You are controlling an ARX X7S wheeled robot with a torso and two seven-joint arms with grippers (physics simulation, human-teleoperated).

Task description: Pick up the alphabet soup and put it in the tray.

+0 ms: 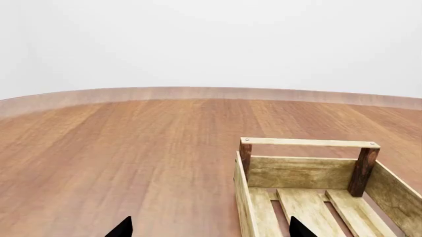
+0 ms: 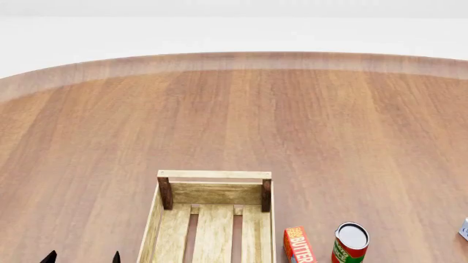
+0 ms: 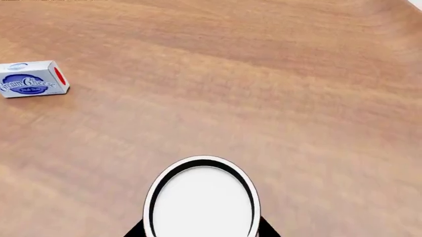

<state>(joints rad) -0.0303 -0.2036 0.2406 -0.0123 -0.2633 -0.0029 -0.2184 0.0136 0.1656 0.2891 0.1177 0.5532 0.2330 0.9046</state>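
Right gripper (image 3: 201, 232) straddles an upright can's pale top, probably the alphabet soup (image 3: 201, 200), though its label is hidden; grip unclear. Left gripper (image 1: 207, 229) hangs spread by the tray (image 2: 212, 175), which lies to its right.

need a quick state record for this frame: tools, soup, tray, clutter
left tool: open, empty, by the tray
right tool: fingertips flank a can; grip cannot be told
alphabet soup: presumed to be that can; only its white top shows, label hidden
tray: nothing in the visible part
clutter: butter box, red-green can, cream cheese box
task: soup not yet in tray
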